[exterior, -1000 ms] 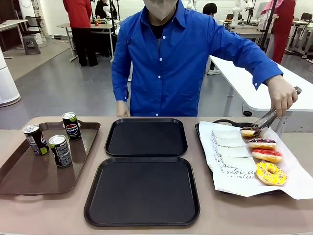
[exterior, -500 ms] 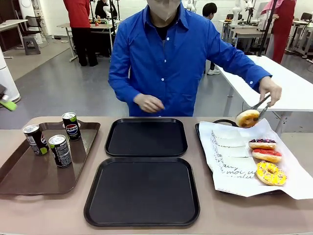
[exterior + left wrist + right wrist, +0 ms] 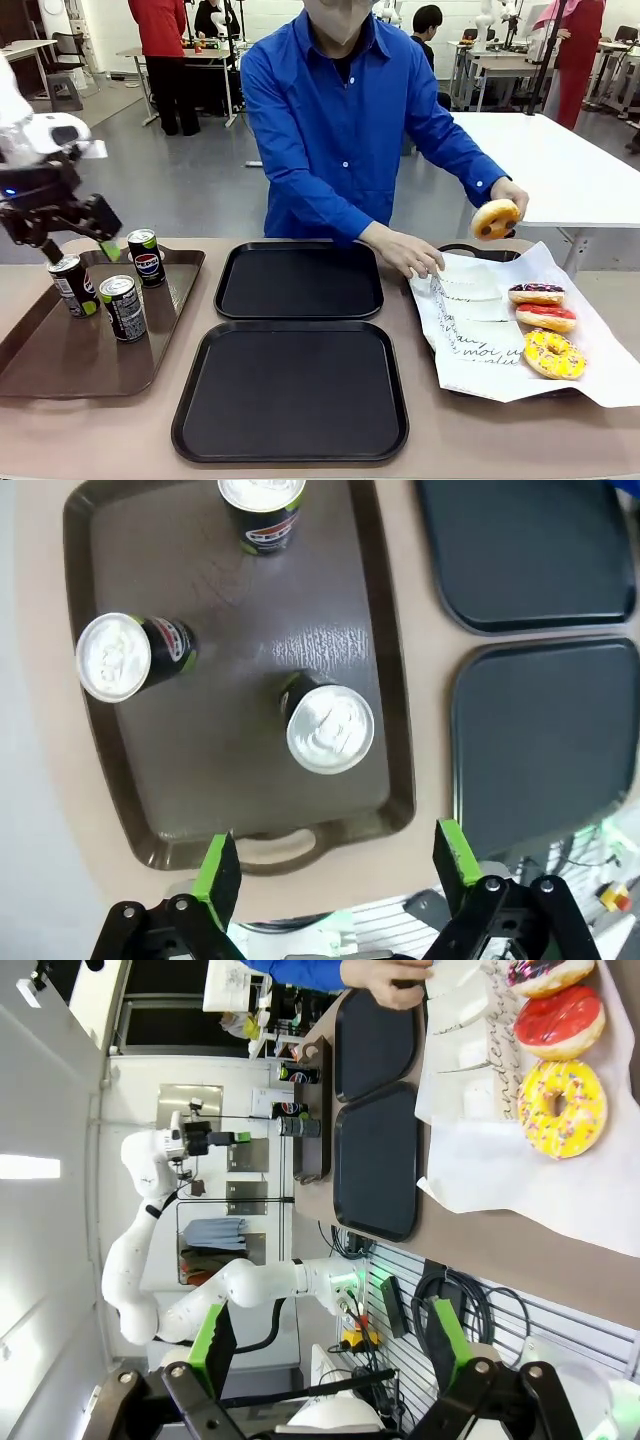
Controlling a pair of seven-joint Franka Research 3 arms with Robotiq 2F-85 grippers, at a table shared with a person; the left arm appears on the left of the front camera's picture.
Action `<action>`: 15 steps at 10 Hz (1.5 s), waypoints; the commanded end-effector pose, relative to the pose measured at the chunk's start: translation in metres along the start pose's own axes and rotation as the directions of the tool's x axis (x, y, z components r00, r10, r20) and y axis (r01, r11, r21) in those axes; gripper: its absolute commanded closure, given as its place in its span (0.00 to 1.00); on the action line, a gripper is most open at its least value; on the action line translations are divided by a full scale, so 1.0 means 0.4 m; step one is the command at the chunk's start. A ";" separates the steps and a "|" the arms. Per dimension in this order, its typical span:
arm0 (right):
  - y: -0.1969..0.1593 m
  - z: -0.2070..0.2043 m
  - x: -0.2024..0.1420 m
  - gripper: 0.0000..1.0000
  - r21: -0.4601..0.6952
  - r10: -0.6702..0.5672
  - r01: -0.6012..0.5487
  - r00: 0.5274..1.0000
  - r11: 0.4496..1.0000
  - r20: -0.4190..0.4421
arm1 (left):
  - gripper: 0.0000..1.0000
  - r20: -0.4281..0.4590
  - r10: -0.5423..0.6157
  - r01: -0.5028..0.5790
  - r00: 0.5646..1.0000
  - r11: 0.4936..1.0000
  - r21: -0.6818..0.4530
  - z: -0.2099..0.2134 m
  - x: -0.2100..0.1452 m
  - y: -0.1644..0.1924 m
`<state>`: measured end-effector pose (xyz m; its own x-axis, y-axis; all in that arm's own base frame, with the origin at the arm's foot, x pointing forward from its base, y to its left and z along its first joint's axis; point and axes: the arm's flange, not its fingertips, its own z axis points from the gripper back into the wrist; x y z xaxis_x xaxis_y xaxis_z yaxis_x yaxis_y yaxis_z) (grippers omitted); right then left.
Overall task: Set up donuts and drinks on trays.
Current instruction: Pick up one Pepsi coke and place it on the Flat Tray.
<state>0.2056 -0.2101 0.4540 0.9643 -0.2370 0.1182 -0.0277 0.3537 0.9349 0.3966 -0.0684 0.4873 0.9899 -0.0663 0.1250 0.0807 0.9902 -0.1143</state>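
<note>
Glazed donut (image 3: 496,218): held in the person's hand (image 3: 512,192), above the paper (image 3: 480,350).
Other donuts (image 3: 546,318): three, on the paper.
Cans (image 3: 122,306): three, upright on brown tray (image 3: 60,370).
Black trays (image 3: 290,392): one behind the other, mid-counter (image 3: 120,430).
Left tool (image 3: 78,248): fingers apart, above the cans.
Right tool (image 3: 327,1332): fingers apart, holding nothing.

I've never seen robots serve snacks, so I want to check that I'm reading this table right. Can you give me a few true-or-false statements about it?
1. The far black tray and the near black tray both hold nothing. True.
2. Three drink cans stand upright on the brown tray. True.
3. The left gripper is clamped on a can. False: it is open and grips nothing.
4. The person is holding up a pink donut. False: the one held up is the golden glazed donut; the pink donut lies on the white paper.
</note>
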 end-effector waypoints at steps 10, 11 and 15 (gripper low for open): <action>-0.005 0.003 0.000 0.00 0.024 0.019 -0.019 1.000 1.000 0.005 | 0.00 0.027 -0.040 0.032 0.999 0.968 0.247 -0.139 0.063 -0.088; -0.005 0.003 0.000 0.00 0.024 0.019 -0.019 1.000 1.000 0.005 | 0.00 0.027 -0.040 0.032 0.999 0.968 0.247 -0.139 0.063 -0.088; -0.005 0.003 0.000 0.00 0.024 0.019 -0.019 1.000 1.000 0.005 | 0.00 0.058 -0.002 -0.016 0.998 0.951 0.309 -0.185 0.046 -0.099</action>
<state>0.2054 -0.2103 0.4540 0.9641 -0.2375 0.1186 -0.0279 0.3536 0.9350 0.4250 -0.1115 0.4298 0.9827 -0.1034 0.1539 0.0780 0.9836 0.1627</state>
